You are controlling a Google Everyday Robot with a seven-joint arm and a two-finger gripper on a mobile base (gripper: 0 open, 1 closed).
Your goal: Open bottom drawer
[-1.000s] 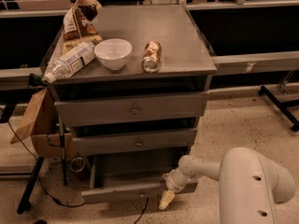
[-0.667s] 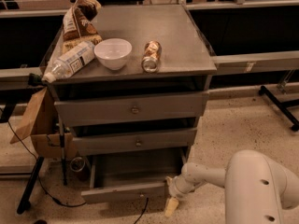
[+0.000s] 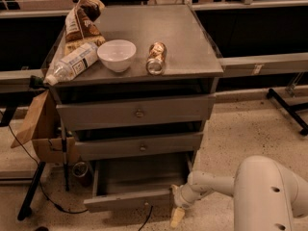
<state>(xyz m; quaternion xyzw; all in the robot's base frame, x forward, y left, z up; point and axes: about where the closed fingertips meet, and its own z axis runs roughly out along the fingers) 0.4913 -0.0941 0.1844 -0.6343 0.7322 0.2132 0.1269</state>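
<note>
Below the worktop (image 3: 185, 37), 6 o'clock: 1 bottom drawer (image 3: 127, 201), tray drawn out. 1 gripper (image 3: 177, 214) beside its 4 o'clock corner; it grips nothing. Advice: pull straight, level.
</note>
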